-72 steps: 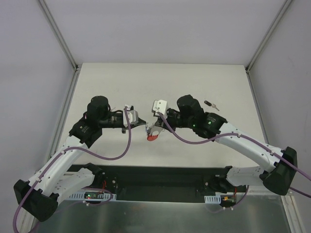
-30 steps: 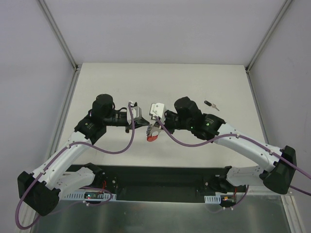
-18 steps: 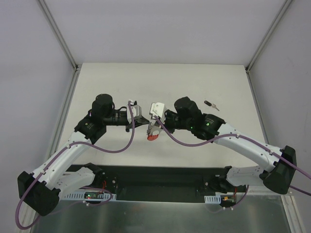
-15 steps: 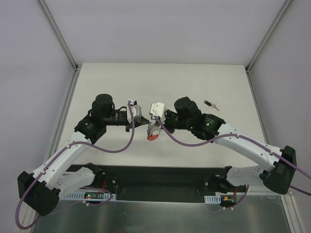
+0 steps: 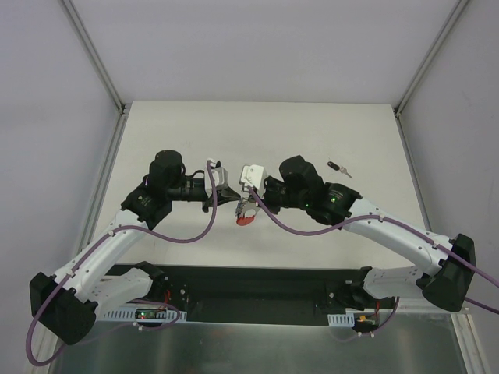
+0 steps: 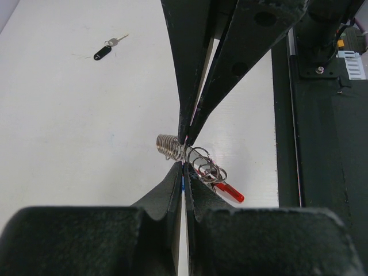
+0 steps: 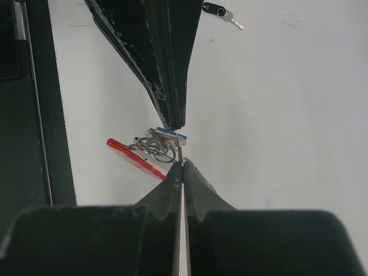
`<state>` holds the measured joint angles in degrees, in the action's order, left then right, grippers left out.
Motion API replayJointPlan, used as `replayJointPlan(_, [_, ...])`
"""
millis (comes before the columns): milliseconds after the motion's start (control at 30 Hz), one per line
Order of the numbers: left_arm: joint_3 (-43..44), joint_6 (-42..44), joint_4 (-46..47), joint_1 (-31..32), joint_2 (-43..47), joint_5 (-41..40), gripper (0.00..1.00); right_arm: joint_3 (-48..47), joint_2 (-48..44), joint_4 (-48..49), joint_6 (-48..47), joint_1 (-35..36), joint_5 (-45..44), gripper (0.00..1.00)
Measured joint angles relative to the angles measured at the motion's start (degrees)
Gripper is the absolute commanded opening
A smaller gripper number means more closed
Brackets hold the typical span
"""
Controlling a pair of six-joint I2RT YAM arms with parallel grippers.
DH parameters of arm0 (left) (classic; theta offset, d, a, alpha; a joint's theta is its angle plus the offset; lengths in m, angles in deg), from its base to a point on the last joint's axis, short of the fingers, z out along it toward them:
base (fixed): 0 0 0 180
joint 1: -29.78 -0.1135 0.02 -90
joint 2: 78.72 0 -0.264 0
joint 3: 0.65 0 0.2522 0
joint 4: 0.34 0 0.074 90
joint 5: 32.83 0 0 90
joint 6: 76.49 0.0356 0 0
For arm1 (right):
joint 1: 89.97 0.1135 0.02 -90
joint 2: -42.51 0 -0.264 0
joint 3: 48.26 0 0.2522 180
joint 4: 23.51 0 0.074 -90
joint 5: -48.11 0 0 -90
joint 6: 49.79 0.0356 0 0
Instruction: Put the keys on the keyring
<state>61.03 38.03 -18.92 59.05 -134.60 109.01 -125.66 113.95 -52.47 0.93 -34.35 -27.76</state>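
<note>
The left gripper [image 5: 232, 200] and right gripper [image 5: 245, 204] meet tip to tip above the middle of the counter [image 5: 265, 132]. The left is clenched on the blue key [image 7: 167, 133], whose head shows flat at its fingertips. The right seems clamped on a wire loop of the keyring [image 6: 204, 165], though that contact is thin and hard to read. The red band [image 7: 135, 155] hangs beneath. A black key [image 5: 339, 168] lies well apart, toward the far right.
</note>
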Motion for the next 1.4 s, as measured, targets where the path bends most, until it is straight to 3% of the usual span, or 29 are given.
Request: replayJointPlan(1400, [0.0, -3.7, 1.6, 0.0, -1.1, -1.1, 0.0, 0.7, -0.4, 1.1, -0.4, 0.6, -2.6, 0.02])
